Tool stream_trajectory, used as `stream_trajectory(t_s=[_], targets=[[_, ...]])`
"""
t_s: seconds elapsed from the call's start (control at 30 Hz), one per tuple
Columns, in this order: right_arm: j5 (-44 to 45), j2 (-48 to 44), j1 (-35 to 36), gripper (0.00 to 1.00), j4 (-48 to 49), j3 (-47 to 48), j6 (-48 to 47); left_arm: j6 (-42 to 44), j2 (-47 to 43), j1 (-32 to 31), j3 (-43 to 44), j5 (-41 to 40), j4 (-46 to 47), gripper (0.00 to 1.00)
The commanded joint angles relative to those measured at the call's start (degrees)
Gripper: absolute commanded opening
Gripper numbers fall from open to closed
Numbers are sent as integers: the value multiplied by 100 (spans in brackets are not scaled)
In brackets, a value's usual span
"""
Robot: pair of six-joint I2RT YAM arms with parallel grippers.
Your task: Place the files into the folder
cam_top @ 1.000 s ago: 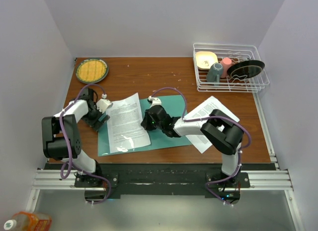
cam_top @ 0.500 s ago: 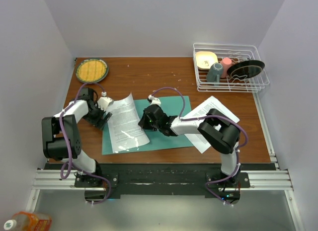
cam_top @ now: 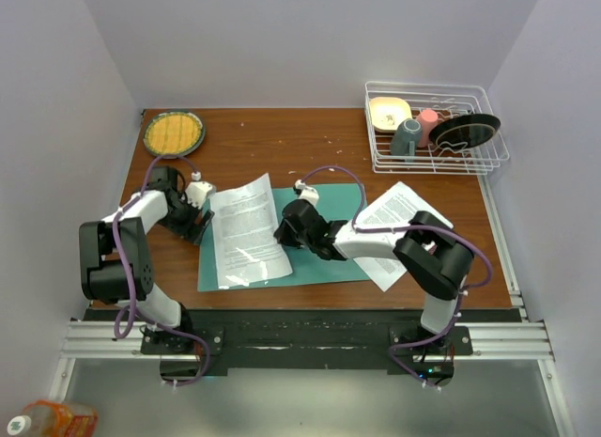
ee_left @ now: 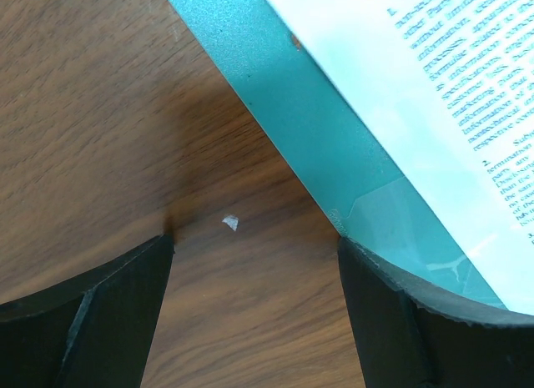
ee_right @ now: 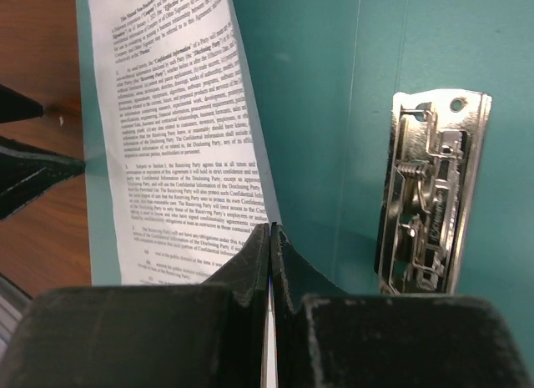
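The teal folder [cam_top: 324, 244] lies open on the brown table, its metal clip [ee_right: 425, 196] showing on the inner face [ee_right: 334, 104]. One of the files, a printed sheet [cam_top: 246, 232], lies tilted over the folder's left part. My right gripper [cam_top: 287, 232] is shut on that sheet's right edge [ee_right: 175, 129], a white sliver showing between the pressed jaws [ee_right: 271, 229]. My left gripper [cam_top: 196, 211] is open low over the wood, just left of the folder's edge [ee_left: 317, 146]; its right finger [ee_left: 417, 330] touches that edge. More files [cam_top: 399, 211] lie at the right, partly under the right arm.
A white wire dish rack [cam_top: 437, 127] with plates and cups stands at the back right. A yellow woven plate [cam_top: 173, 132] sits at the back left corner. White walls close in the table on three sides. A small white scrap [ee_left: 231, 224] lies on the wood.
The right gripper has shifted right with the sheet, and the folder has slid right with it. The left gripper stays by the folder's left edge, jaws slightly narrower.
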Motion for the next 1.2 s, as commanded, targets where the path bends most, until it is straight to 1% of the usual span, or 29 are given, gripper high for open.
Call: stream_trajectory(t_s=[0.0, 0.2, 0.43, 0.53, 0.6, 0.63, 0.67, 0.8, 0.87, 0.97, 1.0, 1.1, 1.17], targets=[[342, -444, 19, 0, -180, -168, -291, -30, 289, -87, -453, -168, 387, 86], [158, -426, 28, 0, -181, -317, -423, 23, 272, -88, -532, -273, 449, 86], [122, -391, 89, 0, -40, -792, -186, 40, 219, -79, -506, -238, 397, 86], [52, -295, 107, 0, 31, -757, -221, 40, 254, -88, -462, -229, 370, 86], [-1, -198, 125, 0, -136, -600, -326, 40, 246, -79, -427, -212, 327, 85], [-10, -189, 125, 6, -206, -573, -361, 32, 219, -79, -427, -203, 326, 85], [-18, -224, 116, 9, -294, -555, -423, 32, 210, -87, -427, -212, 318, 85], [-97, -504, 116, 17, -470, -669, -598, 67, 166, -88, -444, -247, 326, 85], [-194, -637, 116, 24, -462, -756, -651, 67, 166, -79, -471, -256, 344, 85], [-335, -760, 116, 28, -628, -740, -774, 49, 158, -79, -462, -229, 335, 85], [-370, -786, 116, 31, -681, -739, -818, 40, 158, -87, -462, -221, 326, 85], [-423, -857, 116, 30, -787, -801, -854, 40, 157, -79, -462, -203, 309, 85], [-431, -918, 116, 23, -787, -862, -854, 40, 131, -88, -462, -212, 309, 85]])
